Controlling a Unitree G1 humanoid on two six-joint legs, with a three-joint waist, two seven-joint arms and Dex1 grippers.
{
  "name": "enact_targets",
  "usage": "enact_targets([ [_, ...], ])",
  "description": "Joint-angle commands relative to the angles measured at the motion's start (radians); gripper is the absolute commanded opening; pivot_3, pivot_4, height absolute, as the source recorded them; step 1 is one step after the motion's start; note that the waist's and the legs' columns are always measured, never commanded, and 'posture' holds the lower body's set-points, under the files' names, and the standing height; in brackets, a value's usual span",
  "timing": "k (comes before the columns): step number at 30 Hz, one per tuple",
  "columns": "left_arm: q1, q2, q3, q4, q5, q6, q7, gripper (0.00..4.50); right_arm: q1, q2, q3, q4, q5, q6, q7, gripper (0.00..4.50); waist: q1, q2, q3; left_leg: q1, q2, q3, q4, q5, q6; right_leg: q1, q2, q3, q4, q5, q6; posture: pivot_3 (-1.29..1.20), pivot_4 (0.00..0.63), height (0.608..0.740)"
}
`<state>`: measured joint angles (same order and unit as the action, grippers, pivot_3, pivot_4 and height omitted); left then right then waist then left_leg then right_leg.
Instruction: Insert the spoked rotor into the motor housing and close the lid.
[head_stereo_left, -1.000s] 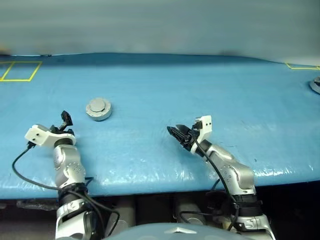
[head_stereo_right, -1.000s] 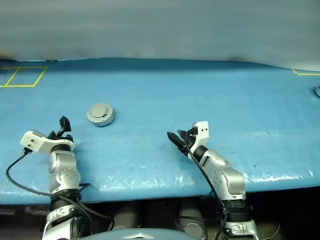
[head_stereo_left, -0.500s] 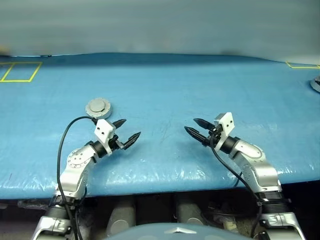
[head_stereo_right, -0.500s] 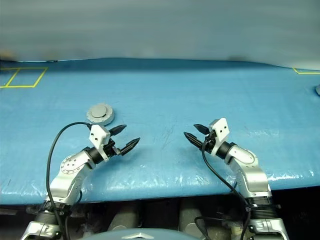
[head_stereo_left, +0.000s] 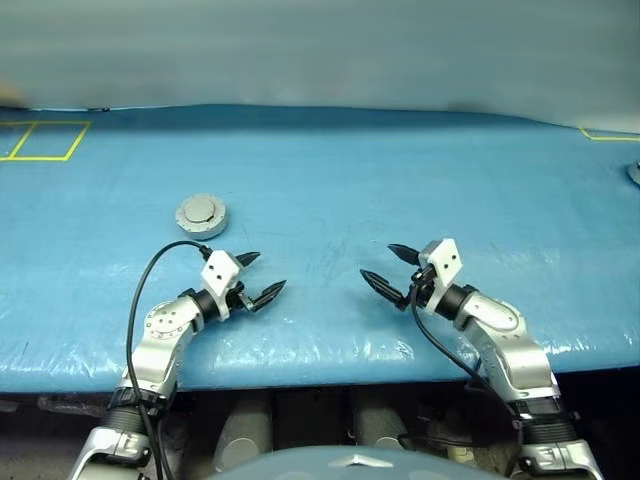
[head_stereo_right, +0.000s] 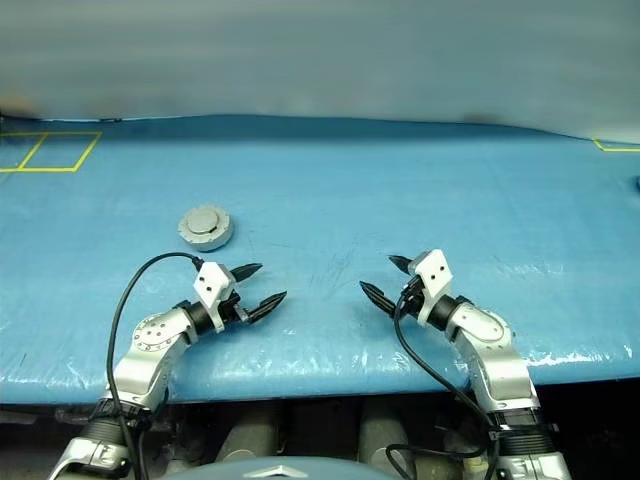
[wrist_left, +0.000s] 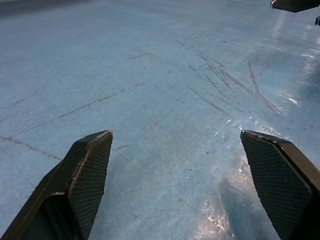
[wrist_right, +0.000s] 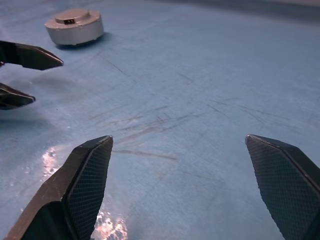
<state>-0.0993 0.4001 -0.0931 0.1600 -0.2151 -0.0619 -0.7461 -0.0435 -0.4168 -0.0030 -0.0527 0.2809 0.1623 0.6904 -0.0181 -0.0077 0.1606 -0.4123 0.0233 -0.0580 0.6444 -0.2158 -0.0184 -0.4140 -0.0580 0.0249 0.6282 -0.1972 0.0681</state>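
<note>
Blue sheeting covers the table (head_stereo_left: 400, 170), and the motor housing (head_stereo_left: 201, 215) sits on it with its lid (head_stereo_left: 201, 210) shut (raised boss on top), beyond the left gripper (head_stereo_left: 259, 277). Both it and the right gripper (head_stereo_left: 392, 268) hover empty near the table's front edge, jaws spread wide, tips facing each other.

The table (head_stereo_left: 400, 170) is covered with a blue, scratched, glossy sheet. The closed motor housing (head_stereo_left: 201, 215) rests directly on it, left of frame centre. Yellow tape outlines (head_stereo_left: 44, 141) mark the upper left and upper right corners.
</note>
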Motion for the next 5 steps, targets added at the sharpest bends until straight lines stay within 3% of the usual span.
enact_targets([
  [1,-0.007,-0.004,0.026,-0.031,-0.023,-0.015,-0.011,4.36,0.007,0.009,-0.018,-0.029,-0.014,-0.040,-0.030,4.47,0.000,0.000,0.000,0.000,0.000,0.000,0.000,0.000,0.000,0.000,0.000,0.000,0.000,0.000,0.000,0.00,0.150,0.740],
  [5,-0.013,-0.009,0.028,-0.012,-0.018,-0.016,-0.016,4.36,-0.025,0.013,-0.010,-0.013,-0.034,-0.047,-0.050,4.47,-0.004,0.000,0.000,0.000,0.000,0.000,0.000,0.000,0.000,0.000,0.000,0.000,0.000,0.000,0.000,0.00,0.150,0.740],
])
